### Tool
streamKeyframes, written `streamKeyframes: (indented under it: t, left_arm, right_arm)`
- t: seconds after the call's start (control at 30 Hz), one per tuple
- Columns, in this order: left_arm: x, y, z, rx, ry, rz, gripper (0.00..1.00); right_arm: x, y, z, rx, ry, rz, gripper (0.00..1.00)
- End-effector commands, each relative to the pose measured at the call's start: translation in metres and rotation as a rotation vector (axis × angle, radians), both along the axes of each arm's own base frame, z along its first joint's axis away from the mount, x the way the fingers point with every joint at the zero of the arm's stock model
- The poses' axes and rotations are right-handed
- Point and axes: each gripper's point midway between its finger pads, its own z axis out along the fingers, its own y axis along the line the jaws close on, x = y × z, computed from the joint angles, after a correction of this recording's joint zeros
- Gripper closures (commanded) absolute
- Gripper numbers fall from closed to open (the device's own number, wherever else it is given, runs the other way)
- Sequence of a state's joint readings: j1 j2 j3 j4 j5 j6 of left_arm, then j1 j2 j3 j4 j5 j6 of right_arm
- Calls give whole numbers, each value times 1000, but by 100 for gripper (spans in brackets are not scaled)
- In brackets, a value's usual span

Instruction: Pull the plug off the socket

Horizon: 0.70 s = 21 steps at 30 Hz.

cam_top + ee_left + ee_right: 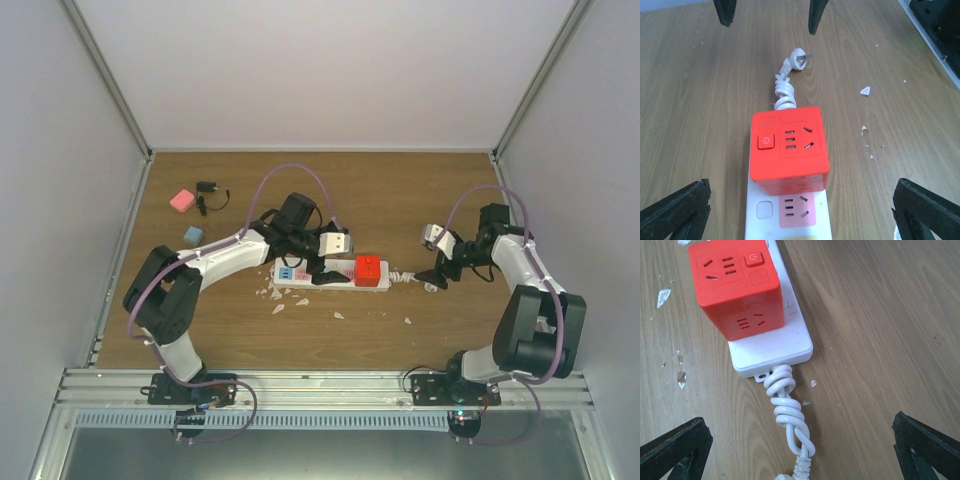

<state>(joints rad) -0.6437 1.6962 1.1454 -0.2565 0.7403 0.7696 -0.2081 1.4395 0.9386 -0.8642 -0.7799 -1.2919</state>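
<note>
The socket, a long white power strip, lies mid-table with its short coiled cord at the right end. A red cube plug sits plugged into that end. In the left wrist view the cube stands on the strip, with the cord beyond. My left gripper is open, its fingers wide either side of the strip, touching nothing. My right gripper is open over the cord, just short of the cube.
A pink block, a small black adapter with a lead and a small blue cube lie at the back left. White chips are scattered in front of the strip. Grey walls enclose the table on three sides.
</note>
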Motion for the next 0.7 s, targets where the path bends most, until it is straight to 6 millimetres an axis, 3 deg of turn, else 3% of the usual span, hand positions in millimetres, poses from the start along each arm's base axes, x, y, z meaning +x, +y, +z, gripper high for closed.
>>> streamKeyframes:
  t: [0.0,0.27,0.67]
  left_arm:
    - [7,-25,-1,-40,-77,-39,1]
    - [15,-39,-18,-23,-55,-40,3]
    - [16,-48,-42,2,-12,-31,4]
  right_arm:
    - [1,3,-1,32,-43,51,0]
    - [7,14,-10,75,-51,98,0]
    - [12,48,-46,32,-59,260,0]
